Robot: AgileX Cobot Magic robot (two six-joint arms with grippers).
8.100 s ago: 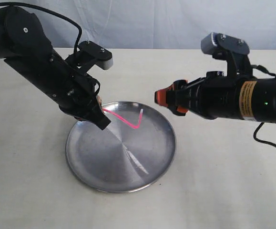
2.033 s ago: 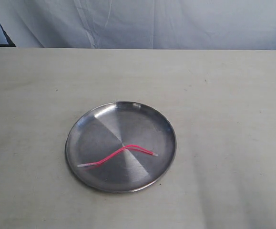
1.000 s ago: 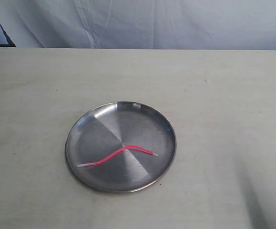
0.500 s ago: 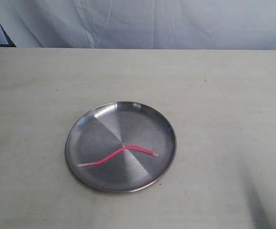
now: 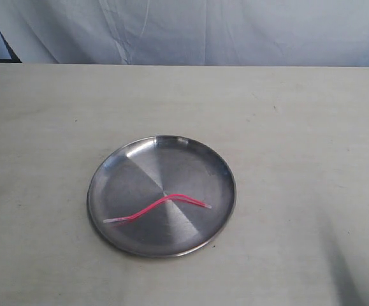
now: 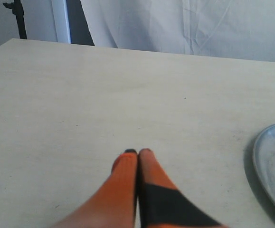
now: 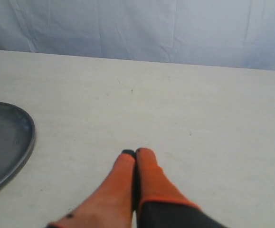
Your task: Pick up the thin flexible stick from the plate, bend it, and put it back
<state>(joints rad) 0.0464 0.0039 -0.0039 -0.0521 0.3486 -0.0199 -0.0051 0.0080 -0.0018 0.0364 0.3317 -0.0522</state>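
The bright pink stick [image 5: 160, 206] lies kinked across the near half of the round steel plate [image 5: 123, 166], its pale ends resting on the metal. Neither arm shows in the exterior view. In the left wrist view my left gripper [image 6: 137, 152] hovers over bare table, orange fingers pressed together with nothing between them, and the plate's rim [image 6: 263, 161] curves in at the frame's edge. My right gripper [image 7: 134, 153] is likewise shut and empty over the table, with the plate's rim [image 7: 27, 142] off to one side.
The plate sits on a pale beige table [image 5: 286, 127]. A white cloth backdrop [image 5: 203, 32] hangs behind its far edge. A dark stand [image 6: 16, 19] rises beyond the table corner in the left wrist view.
Since eight seconds ago both arms have left the exterior view and the stick, then held over the plate by the left gripper, lies on it. The last second shows no movement.
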